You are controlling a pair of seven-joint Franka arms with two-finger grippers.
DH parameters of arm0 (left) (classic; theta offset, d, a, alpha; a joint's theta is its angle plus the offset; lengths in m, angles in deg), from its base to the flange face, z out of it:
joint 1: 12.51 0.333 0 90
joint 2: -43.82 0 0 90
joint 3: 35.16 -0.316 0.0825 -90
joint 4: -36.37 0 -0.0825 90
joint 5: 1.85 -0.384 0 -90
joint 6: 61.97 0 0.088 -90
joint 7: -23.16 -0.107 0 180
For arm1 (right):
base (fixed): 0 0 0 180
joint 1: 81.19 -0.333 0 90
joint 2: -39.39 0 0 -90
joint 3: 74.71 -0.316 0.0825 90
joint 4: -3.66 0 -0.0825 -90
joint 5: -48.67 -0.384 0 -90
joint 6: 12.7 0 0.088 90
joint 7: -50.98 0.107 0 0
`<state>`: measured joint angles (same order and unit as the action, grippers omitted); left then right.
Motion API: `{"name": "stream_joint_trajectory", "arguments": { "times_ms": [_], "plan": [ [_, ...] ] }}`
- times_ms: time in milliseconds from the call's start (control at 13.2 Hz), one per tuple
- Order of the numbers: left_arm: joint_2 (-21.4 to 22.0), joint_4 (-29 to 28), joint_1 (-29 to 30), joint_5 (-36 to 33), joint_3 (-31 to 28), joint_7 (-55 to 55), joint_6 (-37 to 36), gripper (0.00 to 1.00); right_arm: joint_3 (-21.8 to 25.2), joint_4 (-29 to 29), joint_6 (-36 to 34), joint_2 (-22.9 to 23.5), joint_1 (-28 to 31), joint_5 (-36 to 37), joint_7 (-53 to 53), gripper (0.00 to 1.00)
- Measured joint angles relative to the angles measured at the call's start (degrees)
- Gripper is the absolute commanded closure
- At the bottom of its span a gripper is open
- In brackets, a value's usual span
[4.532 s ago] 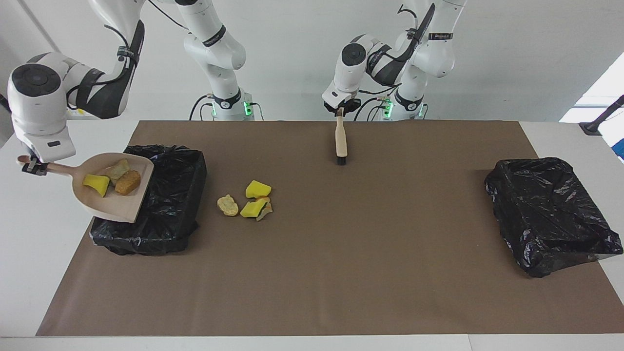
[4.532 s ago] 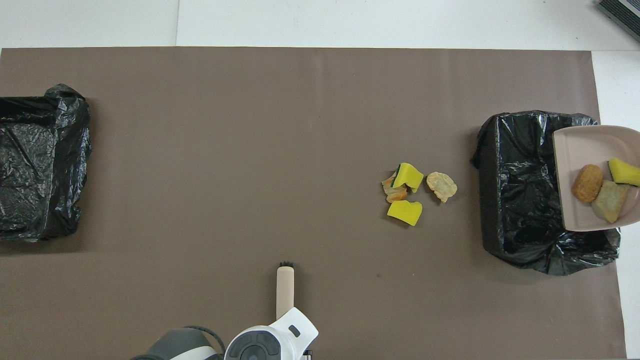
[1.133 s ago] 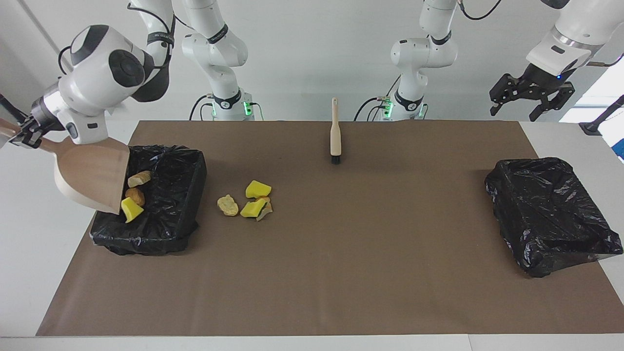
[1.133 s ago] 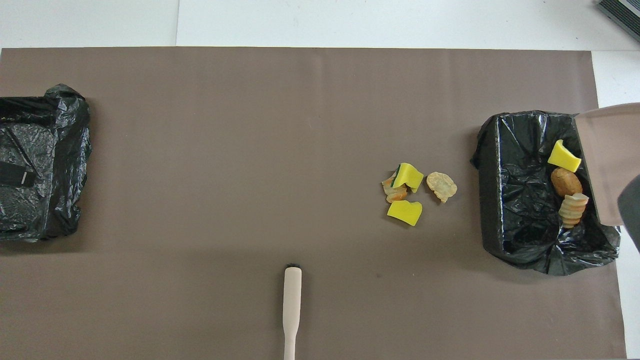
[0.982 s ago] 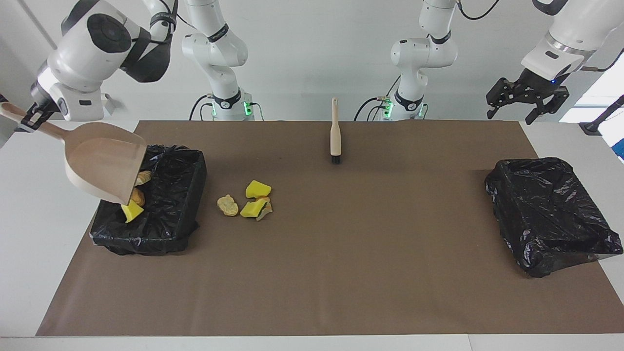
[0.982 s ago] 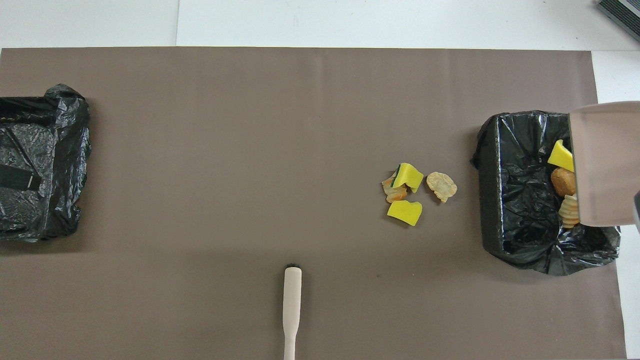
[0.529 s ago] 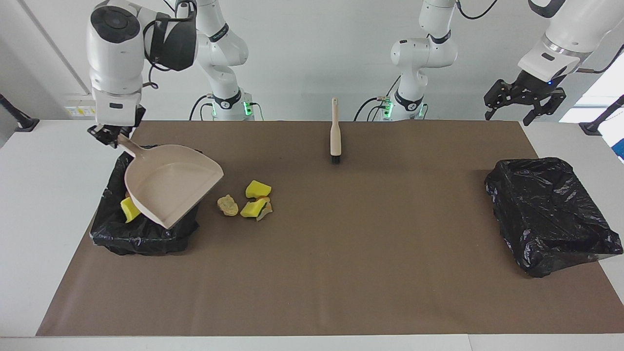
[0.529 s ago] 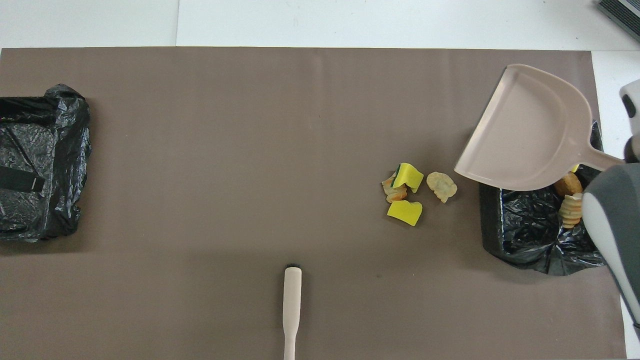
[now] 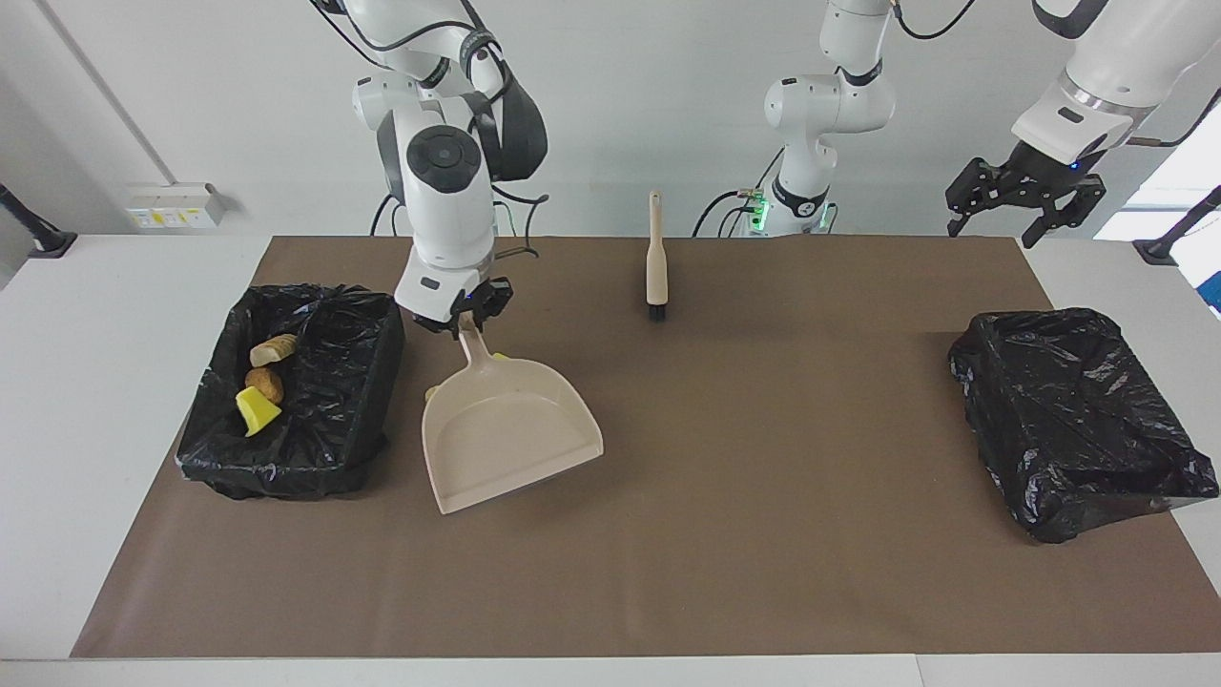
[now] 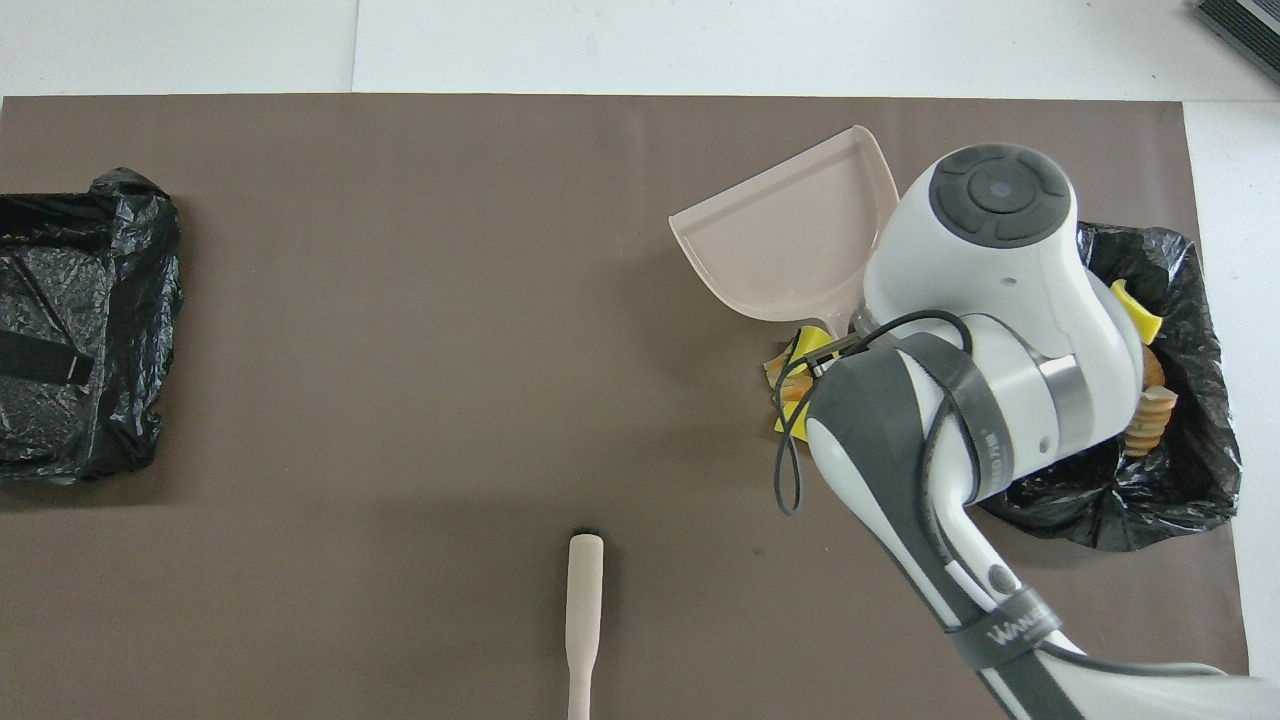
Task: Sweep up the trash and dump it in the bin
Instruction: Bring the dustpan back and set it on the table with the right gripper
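Now the dustpan [image 9: 506, 429], clamped by right gripper [image 9: 465, 315], came from the bin [image 9: 372, 382] over the trash [image 10: 790, 375]; left gripper [image 9: 1025, 196] waits, fingers apart

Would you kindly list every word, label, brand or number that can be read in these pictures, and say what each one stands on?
"WAND": white letters on the black strap round the right arm; the letters after these cannot be read.
Marks on the white wall plate: too small to read.
No text shows on the pink plastic dustpan or the beige-handled brush.
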<state>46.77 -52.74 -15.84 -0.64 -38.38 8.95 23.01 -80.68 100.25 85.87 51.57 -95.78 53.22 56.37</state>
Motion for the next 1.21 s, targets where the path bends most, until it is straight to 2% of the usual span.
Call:
{"name": "stream_joint_trajectory", "arguments": {
  "times_ms": [227, 529, 831, 1209],
  "plan": [
    [0.0, 0.0, 0.0, -1.1, 0.1, 0.0, -0.3, 0.00, 0.0, -4.3, 0.7, 5.3, -6.9, -1.9, 18.8, 1.00],
    [0.0, 0.1, 0.0, -1.4, 0.3, 0.0, -0.3, 0.00, 0.0, -13.6, 2.6, 13.5, -13.1, -7.1, 30.1, 1.00],
    [-0.1, 0.2, 0.0, -1.4, 0.3, 0.4, -0.3, 0.00, 0.0, -17.2, 9.6, 19.5, -16.1, -13.8, 36.3, 1.00],
    [-0.4, 0.2, 0.1, -1.4, 0.2, 0.8, 0.3, 0.00, 0.0, -17.1, 10.5, 20.7, -19.0, -14.2, 37.3, 1.00]
  ]
}}
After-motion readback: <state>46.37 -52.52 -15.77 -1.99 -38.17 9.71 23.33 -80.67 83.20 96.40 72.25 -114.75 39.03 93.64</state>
